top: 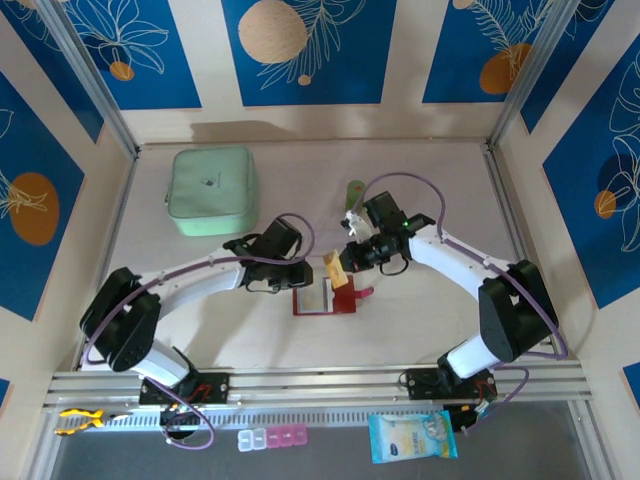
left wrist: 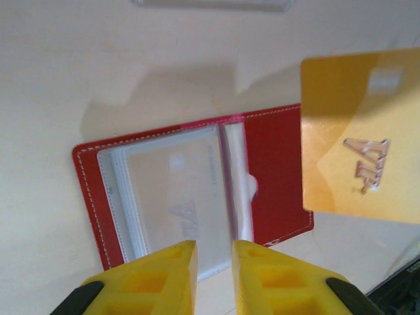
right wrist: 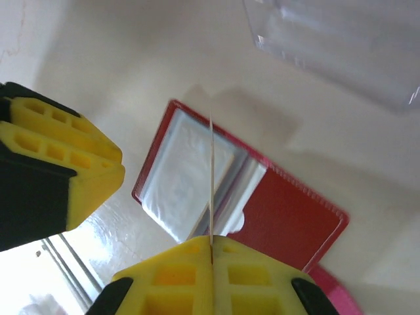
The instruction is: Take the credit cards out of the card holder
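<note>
Red card holder [top: 325,302] lying open and flat on the pale table [top: 250,340] between the two arms, clear pockets facing up. One beige-orange credit card [left wrist: 357,131] already out of it, raised above the holder and pinched by its right-hand edge in the right gripper [right wrist: 211,249], jaws closed tight on it; seen edge-on from the right wrist. Left gripper [left wrist: 214,262] poised low above the holder's far edge, jaws only a narrow slit apart, nothing between them. Faint lettering behind the top clear pocket [left wrist: 170,190]: possibly another card, possibly only a print or a reflection; cannot tell. Judged progress: first card freed but not yet set down; any remaining cards to be drawn from the pockets, likely with the holder pinned flat. Mint-green pouch [top: 212,190] well apart at the far left.
</note>
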Tool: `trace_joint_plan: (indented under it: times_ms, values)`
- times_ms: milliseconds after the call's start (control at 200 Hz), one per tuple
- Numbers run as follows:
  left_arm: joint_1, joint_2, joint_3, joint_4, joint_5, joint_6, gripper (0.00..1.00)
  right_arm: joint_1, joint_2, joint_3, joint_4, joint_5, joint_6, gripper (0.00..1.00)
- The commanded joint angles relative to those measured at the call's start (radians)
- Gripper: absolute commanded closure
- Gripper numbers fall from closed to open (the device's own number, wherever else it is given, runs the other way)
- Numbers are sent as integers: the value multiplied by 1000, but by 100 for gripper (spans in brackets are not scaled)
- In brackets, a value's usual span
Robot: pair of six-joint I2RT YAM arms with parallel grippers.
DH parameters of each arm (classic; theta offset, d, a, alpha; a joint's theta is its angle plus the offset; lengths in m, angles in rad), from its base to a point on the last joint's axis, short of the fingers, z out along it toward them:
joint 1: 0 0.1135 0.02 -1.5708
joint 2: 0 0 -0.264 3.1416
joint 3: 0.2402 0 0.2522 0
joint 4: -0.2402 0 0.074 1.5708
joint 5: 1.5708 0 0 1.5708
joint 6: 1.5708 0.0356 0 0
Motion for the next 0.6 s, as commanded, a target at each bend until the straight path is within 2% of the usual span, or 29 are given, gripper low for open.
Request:
trace_joint_plan:
  times_ms: [0, 235, 435, 595]
  values:
    - [25, -49, -23, -26, -45, 15, 76, -16, 32, 104, -131, 32, -300, 100]
    - [67, -142, -93, 19, -54, -7, 68, -20, 144, 354, -288, 84, -706, 100]
    - [95, -180, -135, 29, -49, -14, 67, -12, 306, 581, -457, 138, -903, 100]
    - [109, -192, -158, 30, -43, -17, 67, -6, 411, 707, -526, 157, -975, 100]
